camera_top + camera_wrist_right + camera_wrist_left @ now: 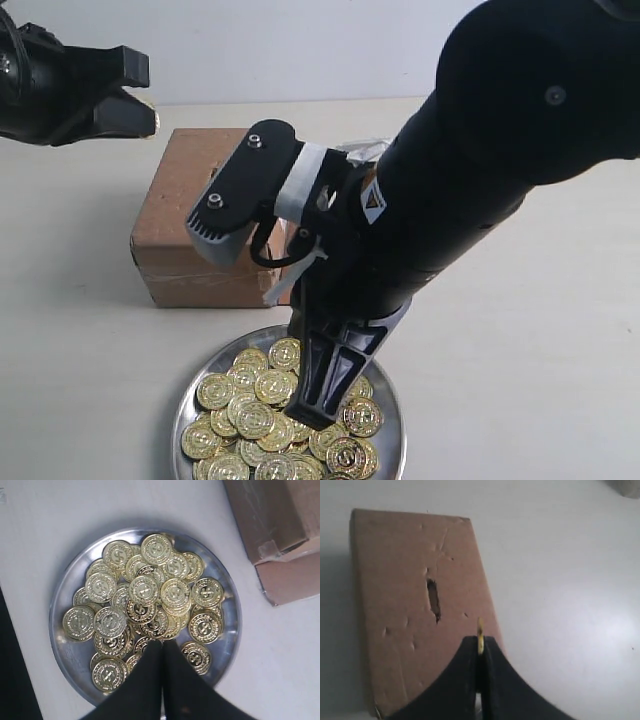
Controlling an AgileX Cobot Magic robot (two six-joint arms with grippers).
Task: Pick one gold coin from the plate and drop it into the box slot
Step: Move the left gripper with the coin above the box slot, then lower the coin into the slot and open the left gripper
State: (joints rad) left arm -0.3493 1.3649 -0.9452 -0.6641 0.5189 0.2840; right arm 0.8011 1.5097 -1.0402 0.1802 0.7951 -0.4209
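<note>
While left tool pinches coin, right tool closed over plate

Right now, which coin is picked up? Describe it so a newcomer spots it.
Find the brown box beside the plate. Up beyond the box's back left corner hangs the left claw, shut on one gold coin held edge-on still short of the slot. All other coins lie heaped on the plate.

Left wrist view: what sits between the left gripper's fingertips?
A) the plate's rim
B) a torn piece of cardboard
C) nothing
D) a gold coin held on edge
D: a thin gold coin stands edge-on, pinched in the shut left gripper, with the box and its slot beyond.
</note>
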